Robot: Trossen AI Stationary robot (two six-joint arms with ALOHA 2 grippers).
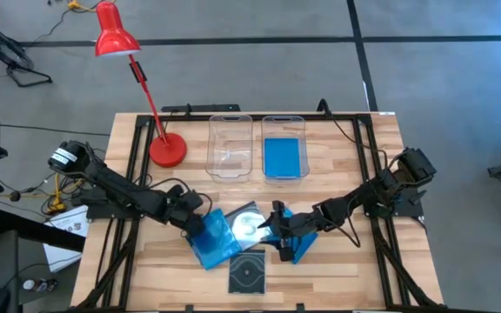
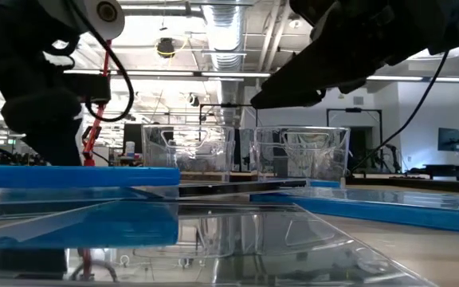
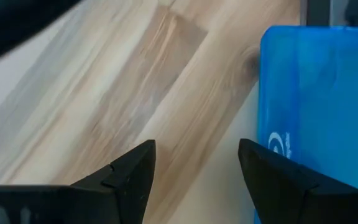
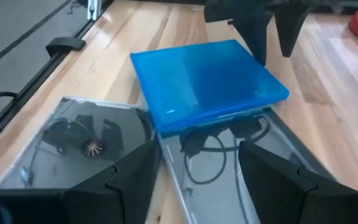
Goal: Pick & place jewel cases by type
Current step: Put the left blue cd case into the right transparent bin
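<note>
Several jewel cases lie in a loose pile near the table's front middle. A blue case [image 4: 207,84] rests slanted on a clear case [image 4: 229,165]. Beside them lies another clear case [image 4: 82,146], and a dark case [image 1: 247,272] lies flat nearer the front edge. A second blue case [image 1: 297,245] lies under my right arm. My left gripper [image 3: 197,146] is open over bare wood at the top blue case's [image 3: 319,99] edge. My right gripper [image 4: 199,149] is open, hovering over the clear cases and facing the blue one. My left gripper has one finger [image 3: 278,180] at the edge of the top blue case [image 3: 272,143], coming slanting down from the table's left. I cannot tell whether that finger touches the case. Between the fingers there is only the table's wood.
Two clear bins stand at the far middle: the left bin [image 1: 230,146] shows nothing inside, and the right bin [image 1: 283,130] holds a blue case [image 1: 283,158]. A red desk lamp [image 1: 167,149] stands on the far left. Bare wood lies to the near left and right.
</note>
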